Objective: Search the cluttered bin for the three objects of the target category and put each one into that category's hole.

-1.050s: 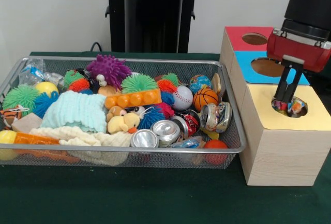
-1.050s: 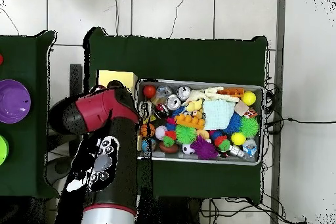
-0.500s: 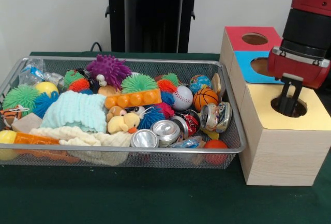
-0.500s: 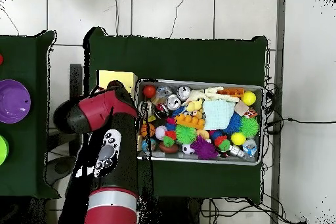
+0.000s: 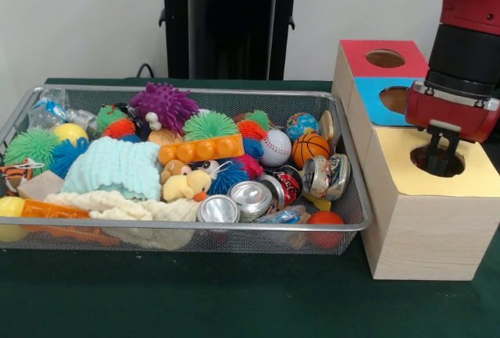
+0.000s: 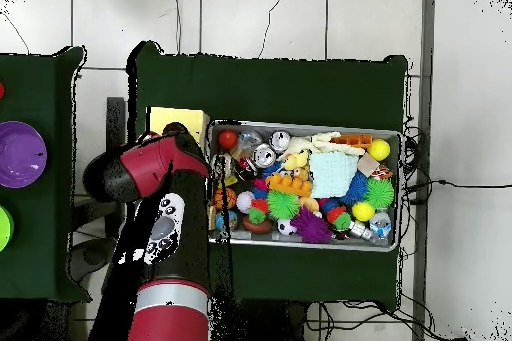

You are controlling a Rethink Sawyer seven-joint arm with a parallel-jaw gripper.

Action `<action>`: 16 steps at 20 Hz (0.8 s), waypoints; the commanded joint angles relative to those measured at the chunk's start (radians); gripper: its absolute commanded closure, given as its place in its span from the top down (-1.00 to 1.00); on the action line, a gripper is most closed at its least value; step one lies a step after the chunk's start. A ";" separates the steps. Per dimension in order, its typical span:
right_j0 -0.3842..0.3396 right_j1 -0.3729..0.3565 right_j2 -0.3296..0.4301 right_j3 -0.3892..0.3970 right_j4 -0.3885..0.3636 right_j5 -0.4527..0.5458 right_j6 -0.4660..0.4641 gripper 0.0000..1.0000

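Gripper [image 5: 439, 162] tips hidden inside yellow hole [image 5: 437, 160]; overhead: arm covers it.

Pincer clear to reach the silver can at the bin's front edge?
Probably yes. The pincer sits over the yellow hole, empty as far as shows; the silver can lies on top of the clutter, nothing covering it. A neighbouring can touches it, so finger room looks tight.

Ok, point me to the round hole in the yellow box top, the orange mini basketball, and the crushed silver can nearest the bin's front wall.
Round hole in the yellow box top [image 5: 456, 168], front view, right inner rim.
Orange mini basketball [image 5: 310, 149], front view, ball's centre.
Crushed silver can [image 5: 218, 210], front view, shiny end face.
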 commanded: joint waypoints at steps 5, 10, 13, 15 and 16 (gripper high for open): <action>-0.024 0.080 0.134 0.054 -0.024 0.014 -0.069 -1.00; -0.024 0.046 0.131 0.080 -0.029 0.006 -0.067 -1.00; -0.017 0.013 0.116 0.097 -0.034 0.006 -0.061 -1.00; -0.021 -0.015 0.115 0.113 -0.029 0.016 -0.064 -1.00; -0.023 -0.034 0.116 0.124 -0.025 0.024 -0.064 -1.00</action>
